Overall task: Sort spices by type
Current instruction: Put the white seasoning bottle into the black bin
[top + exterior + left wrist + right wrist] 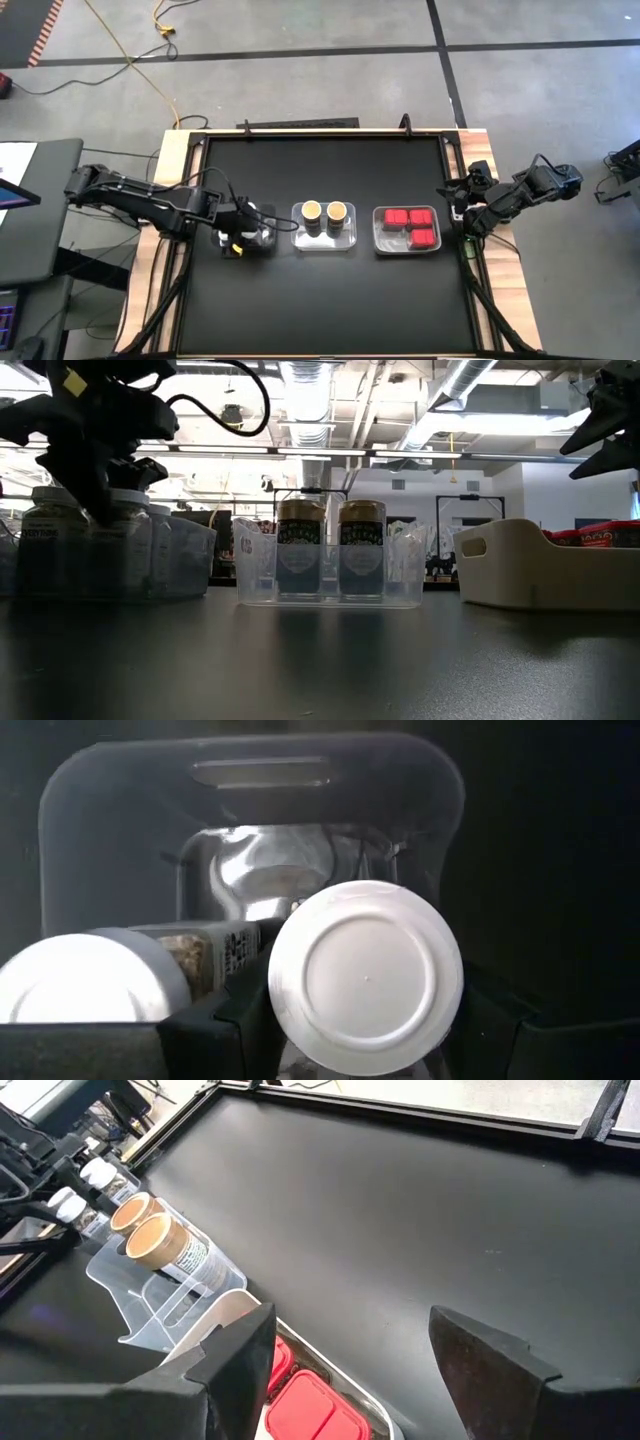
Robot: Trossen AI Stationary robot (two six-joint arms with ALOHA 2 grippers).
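My left gripper (245,238) hangs over the clear left tray (110,810), shut on a clear jar with a white cap (365,975). A second white-capped jar (80,982) stands beside it in the same tray. In the low view both jars (130,545) (48,540) stand upright on the tray floor. Two tan-topped jars (311,210) (337,210) stand in the middle tray. Red packets (410,225) lie in the right tray. My right gripper (350,1370) is open, raised at the table's right edge, touching nothing. My left gripper comes from above, pointing down, with one finger (225,1020) on each side of the jar's body just under the white cap (300,1020). The cap hides the places of contact. The jar is upright, its base low in the tray (130,592).
The three trays stand in a row across the middle of the black table: left tray, middle tray (325,243), right tray (380,243). Wide bare tabletop (320,300) lies on the near side and more (320,165) on the far side. A raised frame runs around the table's edge.
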